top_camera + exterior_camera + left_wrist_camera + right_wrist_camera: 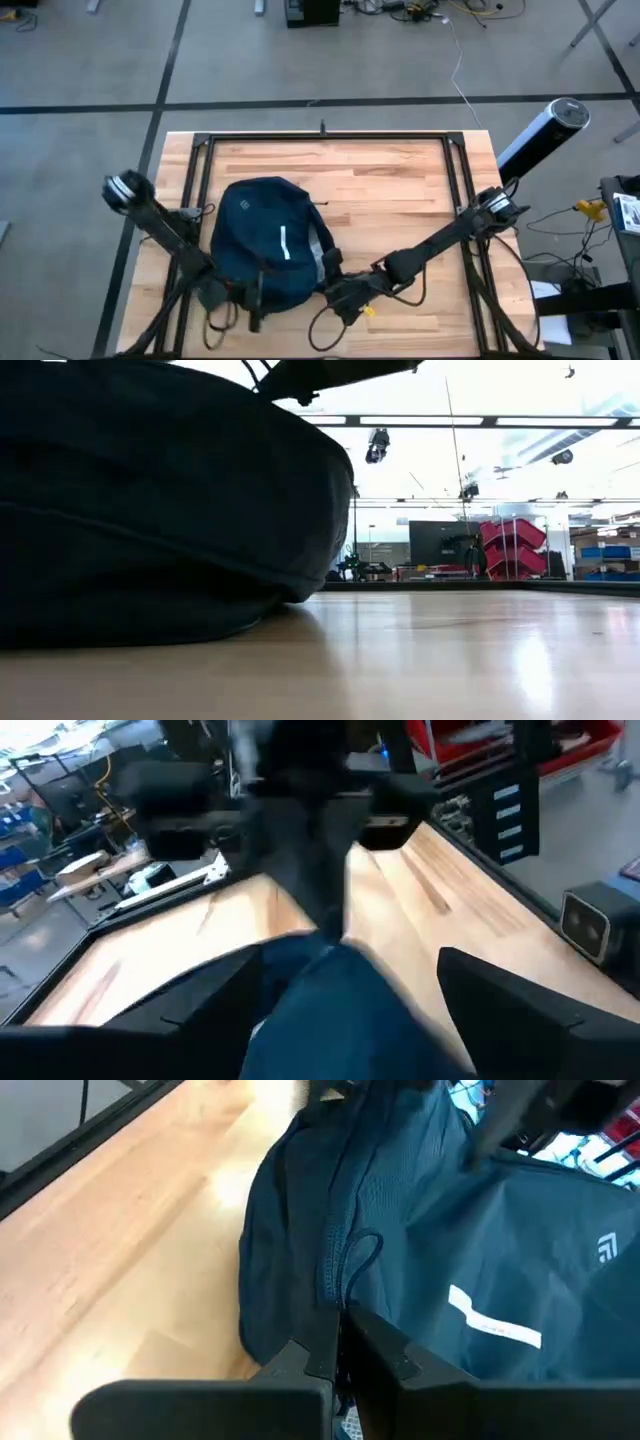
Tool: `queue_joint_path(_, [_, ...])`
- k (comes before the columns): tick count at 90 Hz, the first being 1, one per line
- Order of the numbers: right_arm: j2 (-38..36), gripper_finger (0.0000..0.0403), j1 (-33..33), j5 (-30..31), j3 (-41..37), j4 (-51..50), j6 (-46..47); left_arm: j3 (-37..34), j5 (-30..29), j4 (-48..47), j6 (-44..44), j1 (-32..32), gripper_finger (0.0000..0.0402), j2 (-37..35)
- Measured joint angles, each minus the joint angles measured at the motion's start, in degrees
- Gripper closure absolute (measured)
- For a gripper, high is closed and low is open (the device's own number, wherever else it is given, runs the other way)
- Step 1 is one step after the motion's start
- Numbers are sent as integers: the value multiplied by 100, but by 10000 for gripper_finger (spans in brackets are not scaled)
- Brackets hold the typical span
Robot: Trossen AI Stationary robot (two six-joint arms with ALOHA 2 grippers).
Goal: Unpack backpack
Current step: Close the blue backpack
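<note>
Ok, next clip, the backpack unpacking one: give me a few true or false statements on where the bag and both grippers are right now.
1. The backpack lies on the wooden table. True.
2. The right gripper is parked far from the bag. False: it is at the bag's near right edge.
3. A white stripe shows on the bag. True.
4. The left gripper hangs over the table's far edge. False: it is at the bag's near left corner.
</note>
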Motion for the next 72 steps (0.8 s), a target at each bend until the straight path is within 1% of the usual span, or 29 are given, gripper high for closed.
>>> queue_joint_path(8, [0,403,-23,0,0,-38,71,724,-2,-581,-239,90,129,427])
queue_joint_path(13, [8,403,-31,-6,0,-37,68,1181,29,-1304,-665,226,133,572])
queue_joint_path(20, [70,403,-31,-4,0,-13,22,1760,225,-2513,-1472,490,140,707])
queue_joint_path(26, [139,403,-31,-4,0,-19,19,2106,429,-3342,-2101,720,142,847])
queue_joint_path(32, [186,403,-29,-2,0,-26,-37,2277,652,-3821,-2474,878,143,983])
queue_joint_path(36, [186,403,-26,-1,0,-50,-61,2326,845,-3959,-2574,931,143,1037])
queue_joint_path(43, [165,403,-29,42,0,-81,-33,2380,1040,-3918,-2652,922,143,1063])
queue_joint_path(56, [105,403,-7,43,0,-205,-33,2385,971,-4023,-2904,765,143,1044])
queue_joint_path(63, [101,403,-3,48,0,-238,-25,2385,819,-4283,-3090,714,143,1042])
queue_joint_path(72, [101,403,8,51,0,-305,51,2385,908,-4690,-3323,708,143,1036])
